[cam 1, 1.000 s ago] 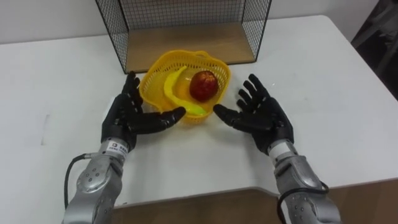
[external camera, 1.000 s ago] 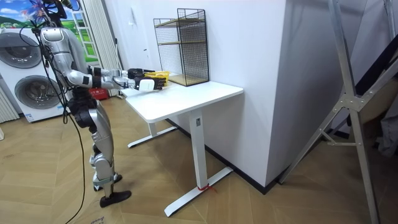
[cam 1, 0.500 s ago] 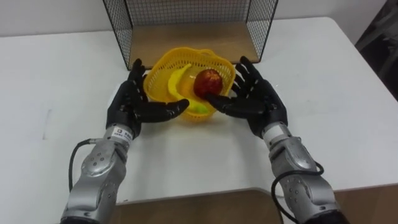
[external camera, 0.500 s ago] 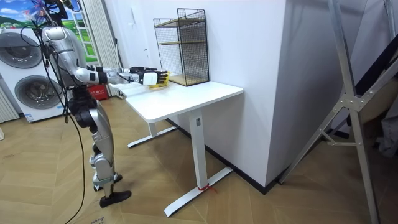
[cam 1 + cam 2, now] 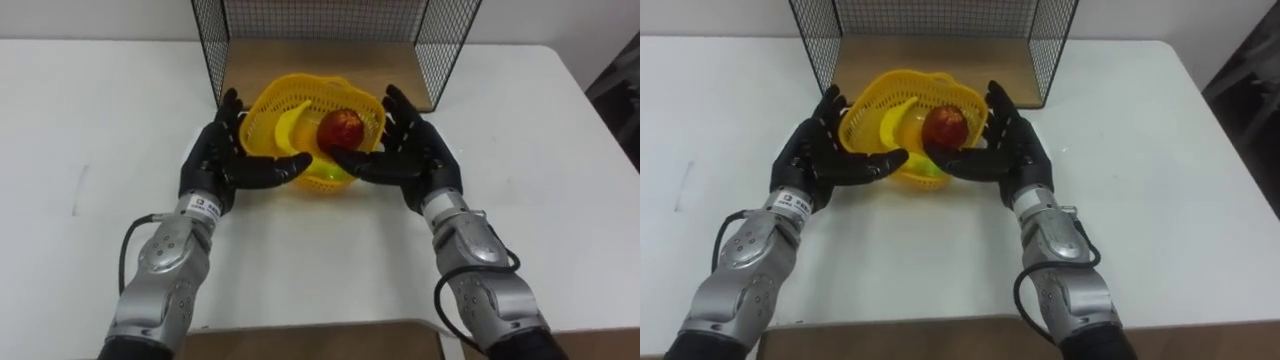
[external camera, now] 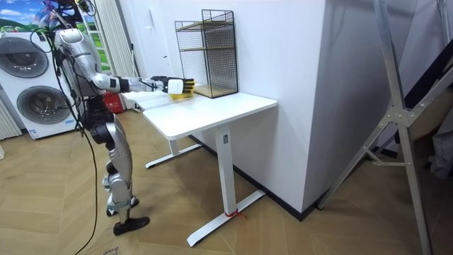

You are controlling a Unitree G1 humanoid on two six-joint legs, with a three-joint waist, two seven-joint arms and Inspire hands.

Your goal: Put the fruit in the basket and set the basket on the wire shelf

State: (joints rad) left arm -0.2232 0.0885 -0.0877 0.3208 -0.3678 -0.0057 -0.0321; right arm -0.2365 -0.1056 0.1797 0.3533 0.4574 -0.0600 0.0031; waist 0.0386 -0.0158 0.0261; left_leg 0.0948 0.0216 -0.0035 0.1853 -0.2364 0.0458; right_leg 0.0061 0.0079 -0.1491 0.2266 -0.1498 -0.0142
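A yellow plastic basket [image 5: 310,100] sits between my two hands, just in front of the wire shelf [image 5: 325,25]. Inside it lie a red apple [image 5: 341,128] and a yellow banana [image 5: 283,126]. My left hand [image 5: 222,160] lies flat against the basket's left side, fingers straight and thumb reaching over its front. On the other side my right hand [image 5: 412,155] mirrors it, open. I cannot tell whether the basket rests on the table. In the room view I stand at the table's end with both arms stretched toward the basket [image 6: 182,86].
The shelf's bottom level is a wooden board [image 5: 320,62] with black mesh walls on both sides. The white table [image 5: 90,120] spreads wide to the left and right. Its near edge [image 5: 320,325] runs close to my forearms.
Both hands have closed in from apart onto the basket's sides. Hands and basket have moved forward toward the shelf, and in the room view I lean further over the table.
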